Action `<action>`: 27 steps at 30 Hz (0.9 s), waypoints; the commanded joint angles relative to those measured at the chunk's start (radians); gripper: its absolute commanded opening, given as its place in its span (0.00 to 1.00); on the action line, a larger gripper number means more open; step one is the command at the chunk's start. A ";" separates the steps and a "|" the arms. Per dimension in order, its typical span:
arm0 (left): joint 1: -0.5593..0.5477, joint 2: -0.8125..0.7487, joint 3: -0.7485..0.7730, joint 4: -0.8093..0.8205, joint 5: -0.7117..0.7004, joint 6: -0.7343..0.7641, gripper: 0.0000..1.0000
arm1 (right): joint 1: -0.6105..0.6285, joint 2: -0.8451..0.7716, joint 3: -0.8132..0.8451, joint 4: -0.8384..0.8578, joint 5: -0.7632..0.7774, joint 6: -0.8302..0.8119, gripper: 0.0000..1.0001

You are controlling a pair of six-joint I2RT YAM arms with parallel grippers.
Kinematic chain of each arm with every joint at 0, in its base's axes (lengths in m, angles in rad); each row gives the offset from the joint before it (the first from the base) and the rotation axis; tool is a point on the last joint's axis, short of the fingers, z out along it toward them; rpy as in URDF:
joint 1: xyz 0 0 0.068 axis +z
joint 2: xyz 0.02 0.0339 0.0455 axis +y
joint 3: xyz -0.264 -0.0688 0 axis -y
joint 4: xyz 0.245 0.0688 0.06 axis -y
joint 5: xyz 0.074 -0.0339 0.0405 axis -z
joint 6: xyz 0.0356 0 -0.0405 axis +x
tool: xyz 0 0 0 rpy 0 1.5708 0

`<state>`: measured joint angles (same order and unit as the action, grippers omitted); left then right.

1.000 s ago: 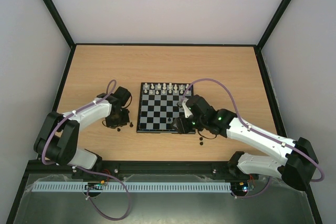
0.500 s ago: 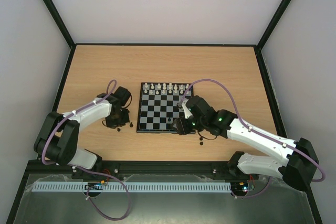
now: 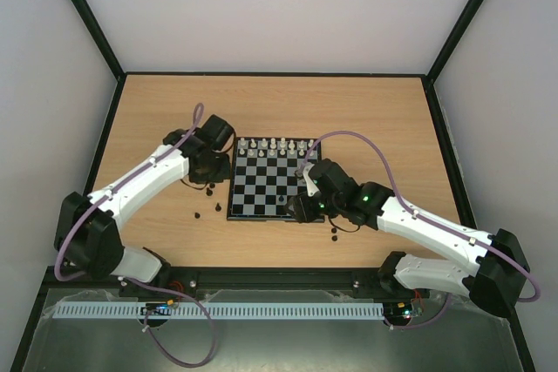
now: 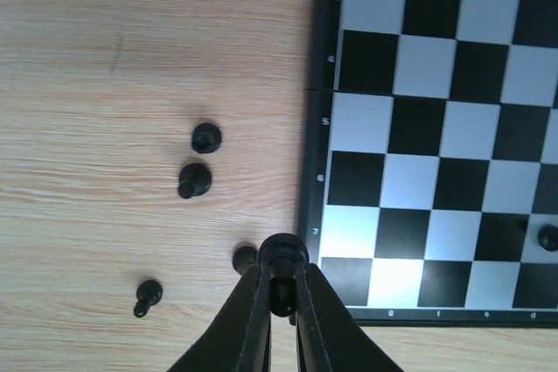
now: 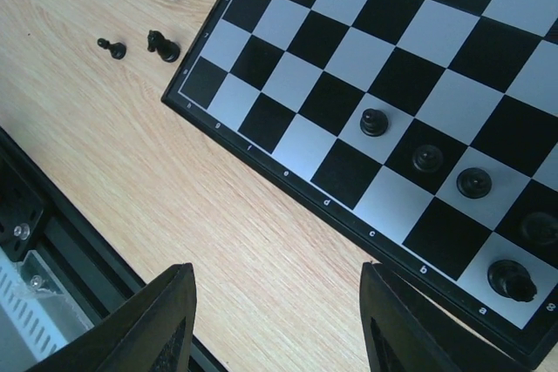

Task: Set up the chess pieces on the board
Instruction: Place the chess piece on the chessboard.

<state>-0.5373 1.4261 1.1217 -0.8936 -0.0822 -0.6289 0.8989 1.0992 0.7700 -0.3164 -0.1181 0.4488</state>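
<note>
The board (image 3: 270, 182) is seen mid-frame in the top view, with white pieces (image 3: 277, 144) ranked along its upper edge. A black piece (image 4: 283, 254) is pinched in the narrowed left gripper (image 4: 281, 289) beside the board's left border. Loose black pieces (image 4: 195, 179) are scattered on the wooden table (image 3: 366, 111). The right gripper (image 5: 275, 280) is held wide and empty. The table is enclosed by pale walls (image 3: 261, 6).

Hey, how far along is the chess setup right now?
Done: white pieces stand along the board's far rows, and a few black pieces stand at its near right corner. In hand: the left claw is shut on one black piece; the right claw is open and empty. Left: loose black pieces on the table beside the board.
</note>
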 commanded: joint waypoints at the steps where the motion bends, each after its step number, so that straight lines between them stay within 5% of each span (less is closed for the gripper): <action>1: -0.064 0.069 0.047 -0.072 0.019 0.029 0.02 | 0.006 -0.019 0.007 -0.037 0.048 -0.003 0.52; 9: -0.222 0.264 0.161 -0.021 0.025 0.020 0.02 | 0.006 -0.025 0.009 -0.042 0.091 0.002 0.53; 27: -0.357 0.514 0.333 0.016 0.063 0.016 0.02 | 0.006 -0.040 0.003 -0.038 0.084 0.005 0.53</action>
<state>-0.8780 1.9160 1.4326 -0.8696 -0.0410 -0.6125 0.8993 1.0771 0.7700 -0.3199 -0.0364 0.4522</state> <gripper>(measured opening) 0.084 0.529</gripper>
